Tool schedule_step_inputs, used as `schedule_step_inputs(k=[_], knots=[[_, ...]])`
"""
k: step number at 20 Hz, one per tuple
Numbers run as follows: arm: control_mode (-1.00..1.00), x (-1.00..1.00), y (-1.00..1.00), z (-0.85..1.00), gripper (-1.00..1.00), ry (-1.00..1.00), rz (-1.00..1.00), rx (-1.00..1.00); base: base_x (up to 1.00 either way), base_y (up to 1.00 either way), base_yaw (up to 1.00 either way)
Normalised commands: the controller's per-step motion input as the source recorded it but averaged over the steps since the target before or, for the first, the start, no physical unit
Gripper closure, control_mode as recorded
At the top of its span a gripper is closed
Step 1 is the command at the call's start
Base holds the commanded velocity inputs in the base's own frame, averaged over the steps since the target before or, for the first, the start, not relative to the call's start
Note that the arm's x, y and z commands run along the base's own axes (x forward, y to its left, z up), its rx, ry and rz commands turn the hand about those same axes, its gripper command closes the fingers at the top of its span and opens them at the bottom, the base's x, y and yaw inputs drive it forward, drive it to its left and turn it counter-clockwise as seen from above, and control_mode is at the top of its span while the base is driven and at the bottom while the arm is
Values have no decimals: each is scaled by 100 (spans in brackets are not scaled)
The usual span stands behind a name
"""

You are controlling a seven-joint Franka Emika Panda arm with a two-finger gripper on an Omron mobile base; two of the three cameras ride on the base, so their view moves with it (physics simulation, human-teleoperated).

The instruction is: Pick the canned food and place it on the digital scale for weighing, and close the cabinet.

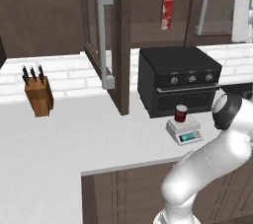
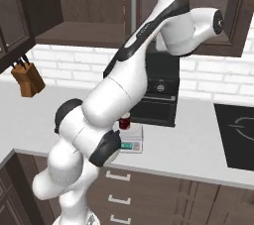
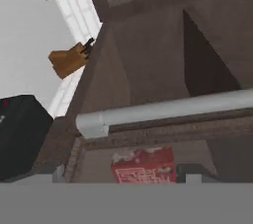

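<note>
dark-red short can point(image 1: 181, 113) sits on the light-grey boxy scale point(image 1: 185, 130), so we judge our gripper point(image 3: 121, 177), spread unclear, must push the open brown glass-panelled cabinet door point(image 1: 105, 40), its long grey bar handle point(image 3: 163, 110) just ahead.

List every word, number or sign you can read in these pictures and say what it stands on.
None can be read.
Red-and-white box: white print, too blurred.
Digital scale display: teal glow, no digits to make out.
Oven: knobs, no legible marks.
Canned food: label too small.
</note>
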Motion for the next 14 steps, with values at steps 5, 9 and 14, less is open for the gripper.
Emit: schedule_step_inputs(k=[5,9,14], knots=[[-100,-100,-8,-73,-100,-72,-2,0,0,0,0],[-100,-100,46,-99,-100,-65,-7,3,0,0,0],[-100,-100,75,-68,-100,-45,-8,10,0,0,0]])
